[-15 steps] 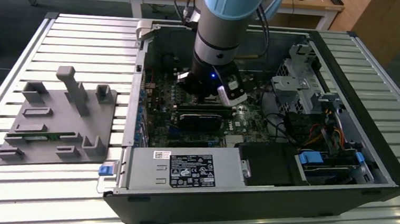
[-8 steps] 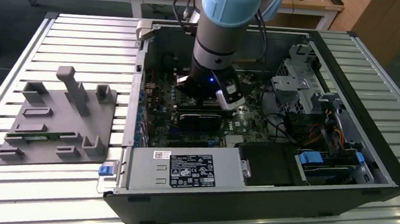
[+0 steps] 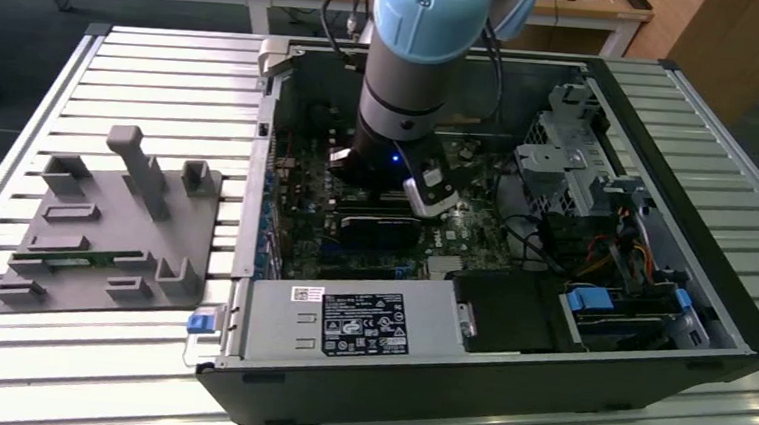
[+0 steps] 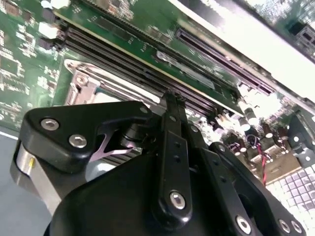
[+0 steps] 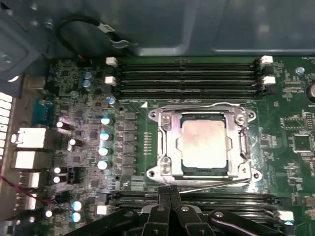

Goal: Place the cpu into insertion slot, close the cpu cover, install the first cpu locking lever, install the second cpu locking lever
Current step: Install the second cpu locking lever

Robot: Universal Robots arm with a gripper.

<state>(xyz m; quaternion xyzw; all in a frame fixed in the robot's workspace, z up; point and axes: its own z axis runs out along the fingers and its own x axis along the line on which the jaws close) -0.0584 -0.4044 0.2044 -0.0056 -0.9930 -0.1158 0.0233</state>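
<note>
Gripper [image 5: 169,192] w/ fingers together, nothing held, tips hanging just beside the socket's near edge in the first wrist view. Straight beyond the tips: thin wire locking lever [image 5: 216,184], long axis running across the fingers' line. Past that, cpu [image 5: 204,142] sits flat in the insertion slot [image 5: 203,170], silver top up; cpu cover [image 5: 170,142] frames it, closed down.

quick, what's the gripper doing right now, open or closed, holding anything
Gripper: closed, fingertips together and holding nothing, poised beside the cpu cover.
</note>
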